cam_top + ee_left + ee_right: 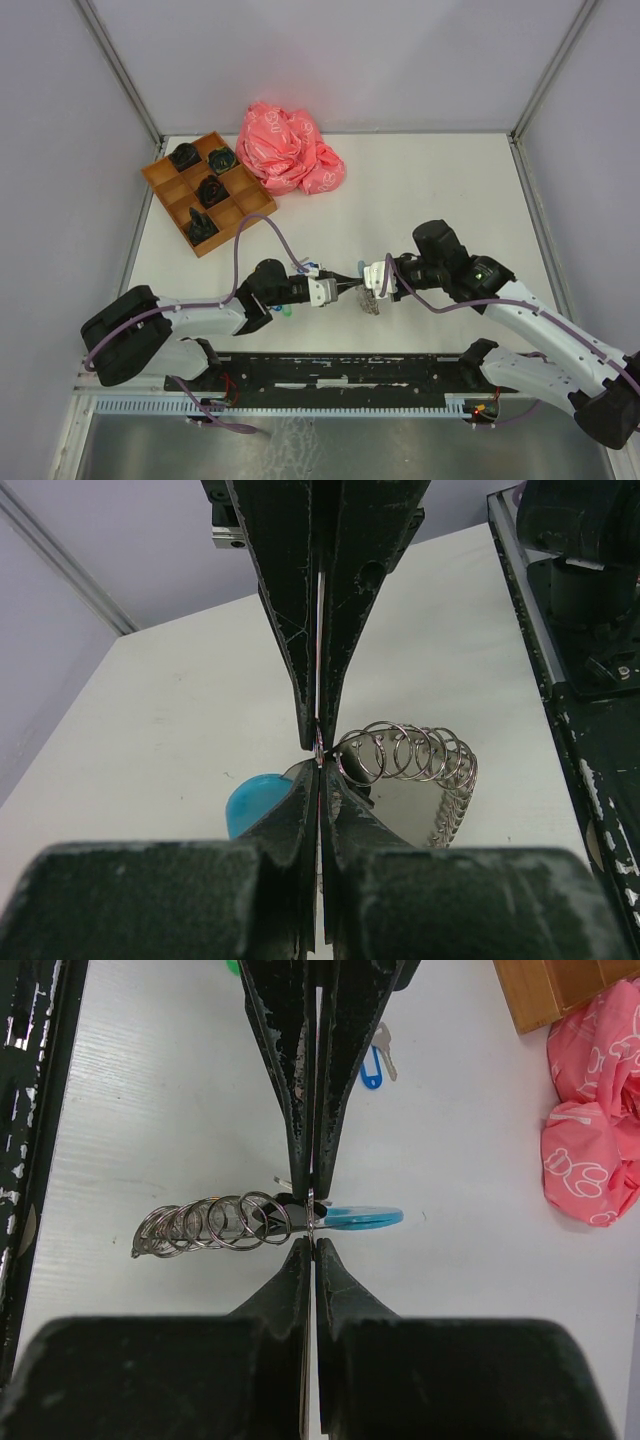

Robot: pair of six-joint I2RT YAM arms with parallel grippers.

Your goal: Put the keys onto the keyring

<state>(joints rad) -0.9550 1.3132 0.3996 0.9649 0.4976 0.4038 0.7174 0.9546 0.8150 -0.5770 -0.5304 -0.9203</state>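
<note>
keyring (215,1225) of linked silver rings, light blue segment (360,1218)

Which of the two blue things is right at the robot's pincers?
The paler, turquoise piece, at the tips of the right gripper beside the coil of rings. The darker blue key tag lies apart on the table.

Tray (248,203) and pink bag (290,150) block table's (440,190) far-left corner.

Bench (440,200): white, matte, rectangular. Walls (350,50): plain pale lilac panels on three sides, joined by slim aluminium posts (118,65). Near edge: black mounting rail (340,368), scuffed; light even, diffuse.
</note>
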